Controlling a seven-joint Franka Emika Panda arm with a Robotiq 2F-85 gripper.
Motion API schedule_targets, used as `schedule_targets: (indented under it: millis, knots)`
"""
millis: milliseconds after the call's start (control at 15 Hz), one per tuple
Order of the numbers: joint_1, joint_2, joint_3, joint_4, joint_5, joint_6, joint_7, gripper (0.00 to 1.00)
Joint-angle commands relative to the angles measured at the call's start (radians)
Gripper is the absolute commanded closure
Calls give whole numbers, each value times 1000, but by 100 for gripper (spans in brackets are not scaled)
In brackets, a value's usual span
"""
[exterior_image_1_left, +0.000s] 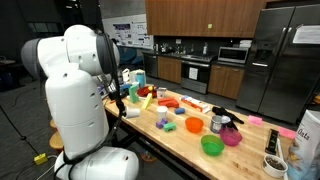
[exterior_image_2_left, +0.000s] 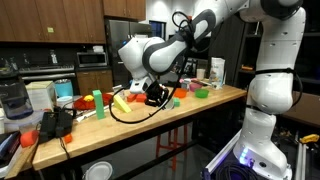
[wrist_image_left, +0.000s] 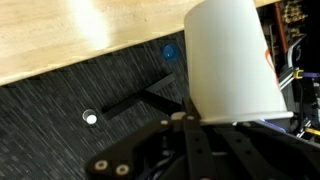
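The arm bends low over the near edge of the table (exterior_image_2_left: 215, 100), with its tool (exterior_image_2_left: 155, 93) held above the front edge. In the wrist view the tool (wrist_image_left: 200, 130) is closed around a white paper cup (wrist_image_left: 230, 55) and pinches it near its lower end. The cup stands tilted, its narrower end leaning away from the camera, and fills the upper right of that view. The cup is not on the wood but beyond the table's edge (wrist_image_left: 60, 40), out over the dark carpet (wrist_image_left: 60, 100). A small white spot (wrist_image_left: 90, 117) and a blue disc (wrist_image_left: 169, 52) show on the floor below. I can pick out the cup itself in the first exterior view, at the tool beside the arm.

On the table around the arm lie bright toys. There are a yellow piece (exterior_image_2_left: 122, 100) and a green block (exterior_image_2_left: 97, 98) just beside the tool. Farther along are a green bowl (exterior_image_1_left: 211, 145) and a pink bowl (exterior_image_1_left: 231, 137), well apart from the tool.
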Motion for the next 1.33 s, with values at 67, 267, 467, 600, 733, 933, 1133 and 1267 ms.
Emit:
schedule_targets:
  millis: [67, 267, 467, 600, 733, 933, 1133, 1267]
  knots:
    - [0, -56, -14, -109, 14, 238, -9, 99]
    - [-11, -55, -32, -190, -61, 482, -50, 99]
    - [-26, -50, -54, -249, -122, 655, -93, 99]
    - [-34, -51, -65, -274, -139, 707, -95, 99]
    - [-42, -54, -76, -293, -139, 733, -95, 71]
    - [-49, -62, -85, -310, -143, 741, -86, 60]
    - [-54, -68, -92, -316, -147, 733, -95, 41]
    - [-57, -73, -96, -316, -143, 722, -109, 27]
